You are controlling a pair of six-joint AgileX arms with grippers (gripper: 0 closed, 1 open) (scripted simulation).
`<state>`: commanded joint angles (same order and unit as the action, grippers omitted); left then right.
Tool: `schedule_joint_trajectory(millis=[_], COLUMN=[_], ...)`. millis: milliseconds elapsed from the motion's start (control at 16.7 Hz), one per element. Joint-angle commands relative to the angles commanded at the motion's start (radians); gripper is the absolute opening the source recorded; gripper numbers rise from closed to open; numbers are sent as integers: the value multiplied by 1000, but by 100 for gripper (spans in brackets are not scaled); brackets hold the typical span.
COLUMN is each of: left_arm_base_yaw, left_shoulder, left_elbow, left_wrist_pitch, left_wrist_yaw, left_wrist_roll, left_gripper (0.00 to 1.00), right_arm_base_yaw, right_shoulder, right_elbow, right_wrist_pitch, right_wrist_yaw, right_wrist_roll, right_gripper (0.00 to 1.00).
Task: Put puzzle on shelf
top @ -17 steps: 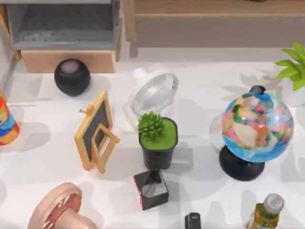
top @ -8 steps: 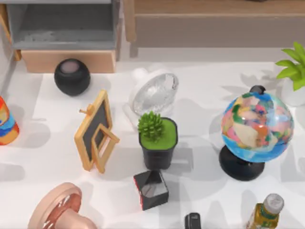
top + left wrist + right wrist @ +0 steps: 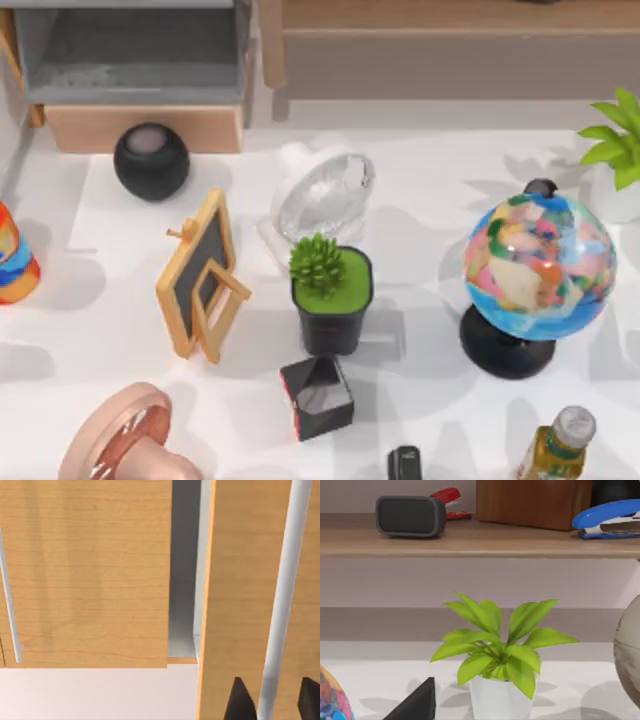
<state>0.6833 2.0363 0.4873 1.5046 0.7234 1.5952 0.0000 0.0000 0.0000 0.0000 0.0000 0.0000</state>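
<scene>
1. Top view: shelf [image 3: 440, 15] at upper right; puzzle's place cannot be told.
2. Left wrist view: left gripper [image 3: 274, 702], fingers apart, empty, facing wooden panels [image 3: 85, 570].
3. Right wrist view: right gripper [image 3: 417, 704] faces potted plant [image 3: 495, 655] below the shelf. Probably pre-grasp; next, locate puzzle.

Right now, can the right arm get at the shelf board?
Probably yes. In the right wrist view the shelf shows bare board along its front edge beside the grey speaker; the leafy plant stands in front, lower, so approach above its leaves.
</scene>
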Motion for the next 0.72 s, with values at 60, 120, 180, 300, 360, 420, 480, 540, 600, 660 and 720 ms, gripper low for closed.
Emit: schedule_joint_trajectory(millis=[60,120,180,300,360,420,480,540,600,660,720], left_arm_base_yaw=[0,0,0,0,0,0,0,0,0,0,0], left_shoulder=[0,0,0,0,0,0,0,0,0,0,0], left_elbow=[0,0,0,0,0,0,0,0,0,0,0], left_wrist_pitch=[0,0,0,0,0,0,0,0,0,0,0], left_wrist_yaw=[0,0,0,0,0,0,0,0,0,0,0], left_wrist_roll=[0,0,0,0,0,0,0,0,0,0,0], left_gripper=[60,68,75,90,98,100,100,100,100,100,100], right_arm_base_yaw=[0,0,0,0,0,0,0,0,0,0,0], right_shoulder=[0,0,0,0,0,0,0,0,0,0,0], right_elbow=[0,0,0,0,0,0,0,0,0,0,0], right_wrist_pitch=[0,0,0,0,0,0,0,0,0,0,0], right_wrist_yaw=[0,0,0,0,0,0,0,0,0,0,0], right_wrist_roll=[0,0,0,0,0,0,0,0,0,0,0], right_gripper=[100,100,100,100,100,100,100,100,100,100,100])
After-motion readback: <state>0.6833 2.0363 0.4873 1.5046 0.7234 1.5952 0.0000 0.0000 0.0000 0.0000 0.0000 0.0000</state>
